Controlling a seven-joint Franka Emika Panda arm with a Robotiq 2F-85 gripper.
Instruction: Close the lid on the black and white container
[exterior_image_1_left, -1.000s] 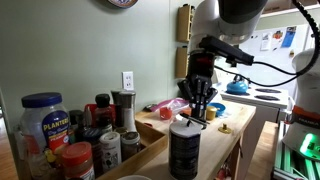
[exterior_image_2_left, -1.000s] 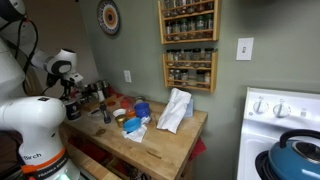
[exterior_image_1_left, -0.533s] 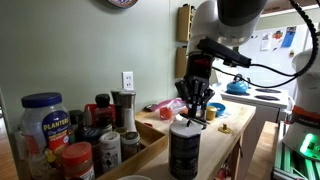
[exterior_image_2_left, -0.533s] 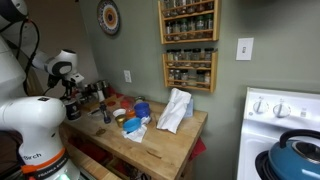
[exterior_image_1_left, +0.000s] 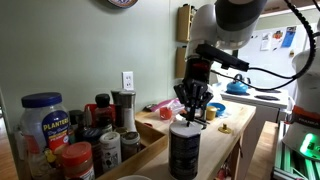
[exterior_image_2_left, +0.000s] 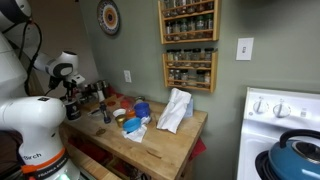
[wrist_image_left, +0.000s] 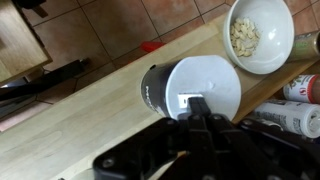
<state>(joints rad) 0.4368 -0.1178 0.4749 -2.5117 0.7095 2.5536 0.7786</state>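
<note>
The pale grey-white round flat lid (exterior_image_1_left: 186, 122) sits level on top of the tall black cylindrical container with whitish label markings (exterior_image_1_left: 185, 150), which stands upright on the wooden bench (exterior_image_1_left: 228, 126). The black Robotiq gripper (exterior_image_1_left: 193, 113) hangs directly over it, and its jaws reach down to the lid's top face, a little off the lid's centre. In the wrist view the dark fingertips (wrist_image_left: 200, 103) lie against the near part of the lid (wrist_image_left: 215, 78). They look bunched together, the jaws are closed, and they have nothing in their grasp.

The white Franka arm (exterior_image_1_left: 232, 18) comes in from high up, bends at the elbow, and points its wrist down at a tilt.

The wrist view alone shows the container's black side wall (wrist_image_left: 153, 88) from above, and just beside it a white bowl of pale pieces (wrist_image_left: 258, 35). In an exterior view the arm's bulky white base (exterior_image_2_left: 38, 120) fills the near corner beside the bench (exterior_image_2_left: 160, 146) — the container there is small and dark but can be picked out.
</note>
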